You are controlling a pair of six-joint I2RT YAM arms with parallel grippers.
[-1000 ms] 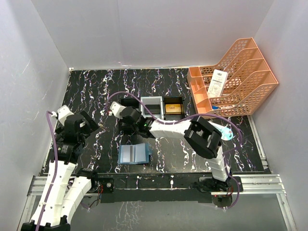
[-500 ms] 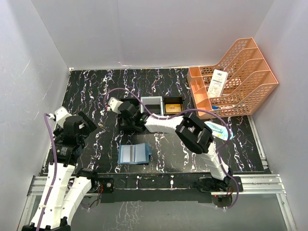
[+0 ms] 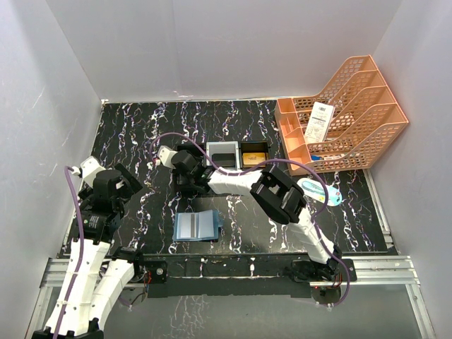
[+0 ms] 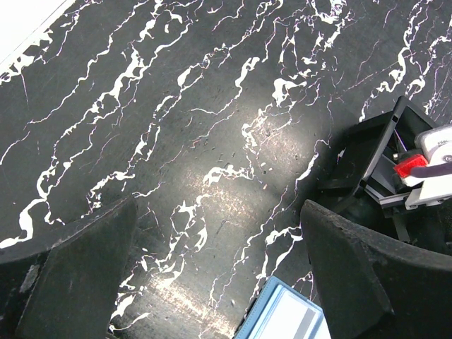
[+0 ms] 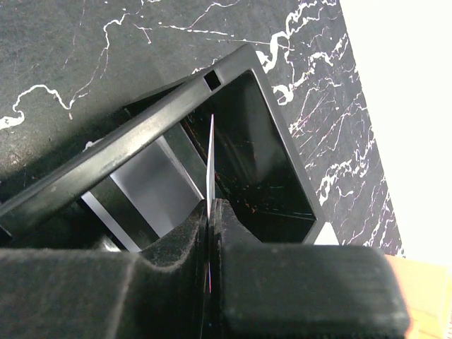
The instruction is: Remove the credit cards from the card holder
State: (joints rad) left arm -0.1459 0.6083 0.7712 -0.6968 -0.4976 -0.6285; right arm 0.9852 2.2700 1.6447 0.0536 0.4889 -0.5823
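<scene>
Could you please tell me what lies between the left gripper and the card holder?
Nothing: the top view shows only bare marbled table between the open left gripper and the card holder.

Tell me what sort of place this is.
Probably a robot test cell: white walls box in a marbled table, a left arm and a right arm stand on a metal rail, plus an orange file rack.
</scene>
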